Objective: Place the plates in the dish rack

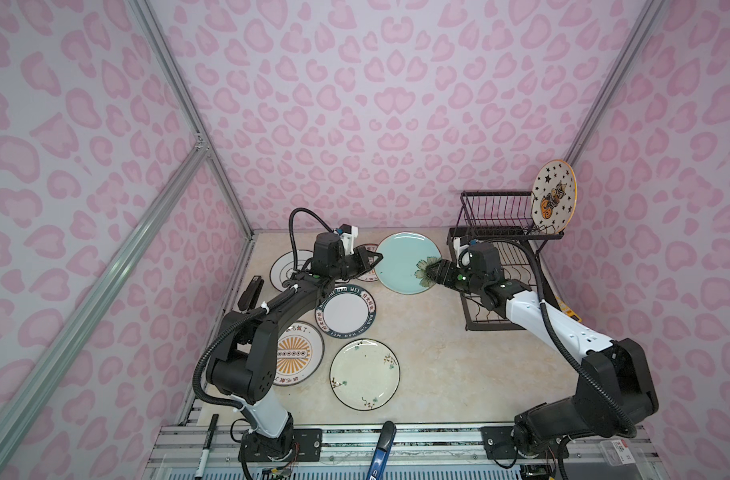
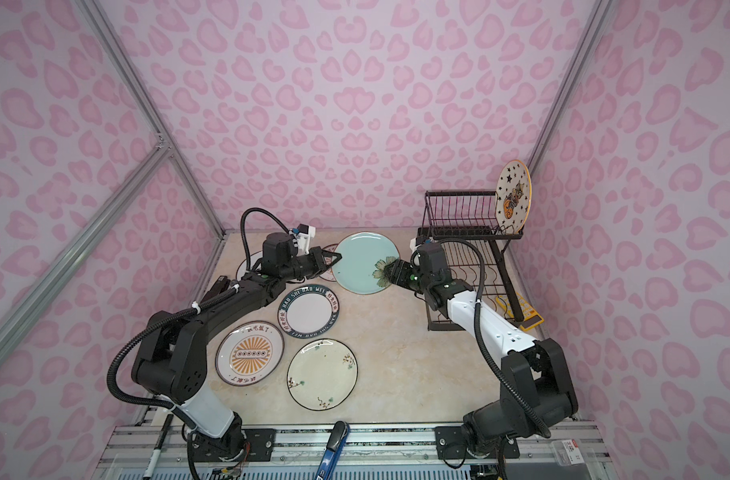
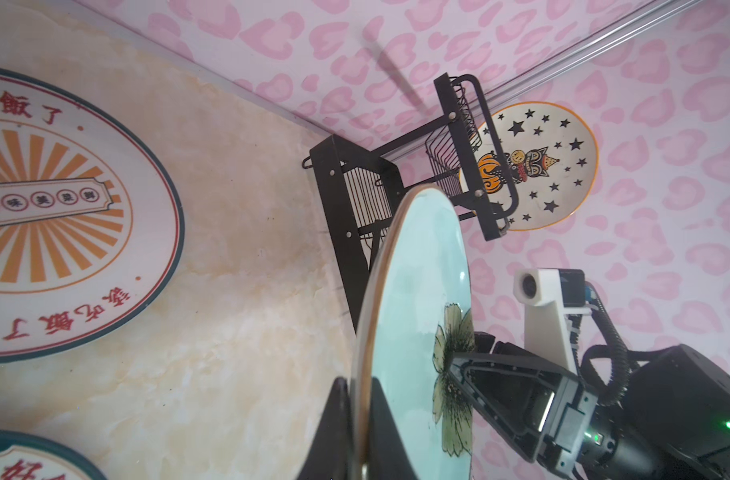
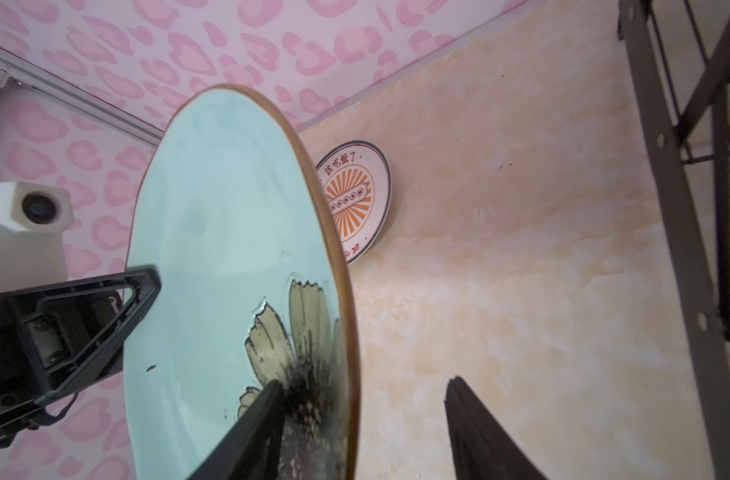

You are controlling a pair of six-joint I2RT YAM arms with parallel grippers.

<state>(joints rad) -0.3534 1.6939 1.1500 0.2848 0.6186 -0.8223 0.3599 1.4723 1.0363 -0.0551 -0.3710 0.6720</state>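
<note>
Grip on the pale blue flowered plate (image 1: 405,259) comes from the left gripper (image 1: 378,258), clamped on its left rim and holding it above the far middle of the table (image 1: 438,353). The right gripper (image 1: 432,270) straddles the right rim at the flower, jaws apart, one finger (image 4: 251,432) against the face. At far right is the dish rack (image 1: 496,212), with the starry orange-rimmed plate (image 1: 553,195) upright on its upper tier. Nearer left, the dark-rimmed lettered plate (image 1: 346,311) and the cream sprigged plate (image 1: 364,374) lie flat.

Left tool (image 1: 379,259) clamped; right tool (image 1: 433,272) (jaws apart) facing it.
</note>
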